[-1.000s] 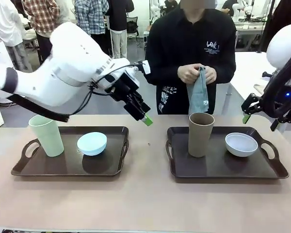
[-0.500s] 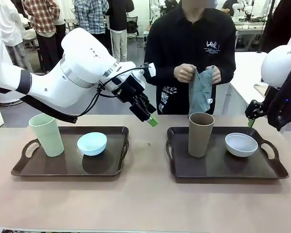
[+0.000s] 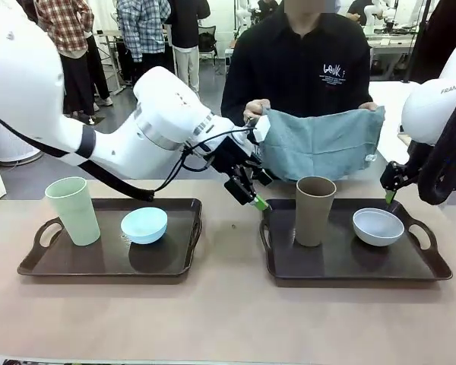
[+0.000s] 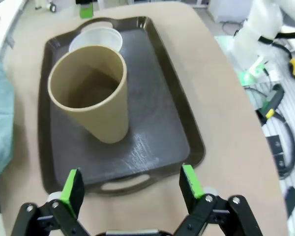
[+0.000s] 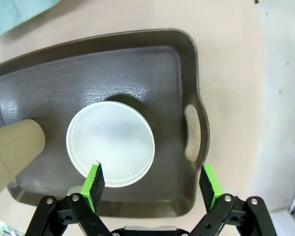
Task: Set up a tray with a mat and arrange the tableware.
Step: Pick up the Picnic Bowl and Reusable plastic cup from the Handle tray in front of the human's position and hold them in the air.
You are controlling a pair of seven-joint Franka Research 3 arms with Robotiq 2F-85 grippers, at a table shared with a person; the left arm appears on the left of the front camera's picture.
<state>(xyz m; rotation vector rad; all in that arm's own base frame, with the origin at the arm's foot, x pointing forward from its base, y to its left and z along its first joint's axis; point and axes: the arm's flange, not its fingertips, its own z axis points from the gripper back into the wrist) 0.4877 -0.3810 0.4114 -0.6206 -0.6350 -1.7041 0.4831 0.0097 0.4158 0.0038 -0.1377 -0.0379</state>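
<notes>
Left tool (image 4: 132, 184) open, empty, just short of tall tan-brown tumbler (image 4: 91, 98); right tool (image 5: 152, 184) open over small white round bowl (image 5: 110, 150), likely to clear dark brown plastic tray (image 5: 182, 64) for teal cloth mat (image 3: 319, 143) the person holds spread beyond.

I recorded a beige tabletop (image 3: 228, 319), bystanders in plaid shirts (image 3: 64, 23) behind, and black cables (image 4: 288, 147) on the floor.

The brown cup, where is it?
In the front view the tan-brown tumbler stands upright on the right tray, left of the white bowl.
</notes>
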